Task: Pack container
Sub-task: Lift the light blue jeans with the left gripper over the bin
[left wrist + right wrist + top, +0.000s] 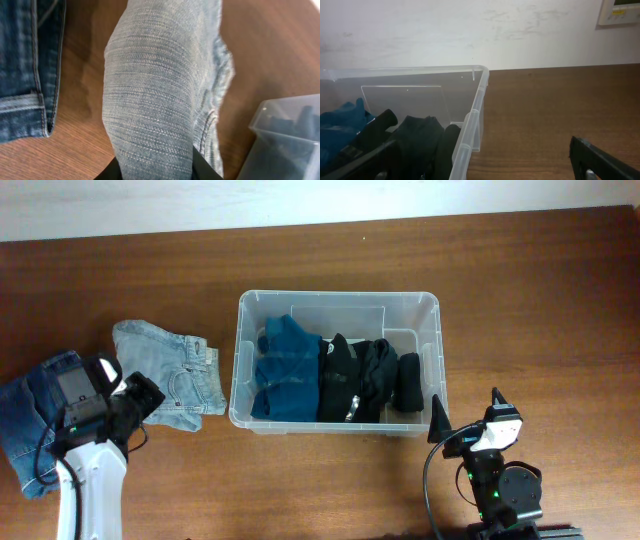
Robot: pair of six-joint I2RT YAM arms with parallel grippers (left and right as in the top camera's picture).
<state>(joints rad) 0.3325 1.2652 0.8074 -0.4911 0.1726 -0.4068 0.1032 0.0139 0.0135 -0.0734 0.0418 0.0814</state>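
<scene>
overhead: the container [338, 297] sits mid table [540, 290], long side running left to right. inside there's a blue top [285, 370] on the left and black clothes [365, 380] packed next to it over to the right wall. the light jeans [175, 370] are being lifted off the wood just left of the container, nearly touching its wall, and the dark jeans [30, 415] are at the far left edge. the left gripper [140, 402] is at the lower left edge of the light jeans. the right gripper [467, 412] is parked just off the container's lower right corner, spread wide with nothing in it. left wrist: the light jeans fill the middle of the shot, and the denim runs down between the two black fingers [112, 173] at the bottom, so that pincer is clamped on the light jeans. the dark jeans' hem is on the left, bare wood shows between the two pairs, and a corner of the container pokes in at lower right with dark stuff inside. right wrist: looking low across the table at the container's right end, with the blue top and black clothes visible through the clear plastic and a white wall [470, 30] behind. both fingers [600, 160] sit at the bottom corners, far apart and holding nothing.
</scene>
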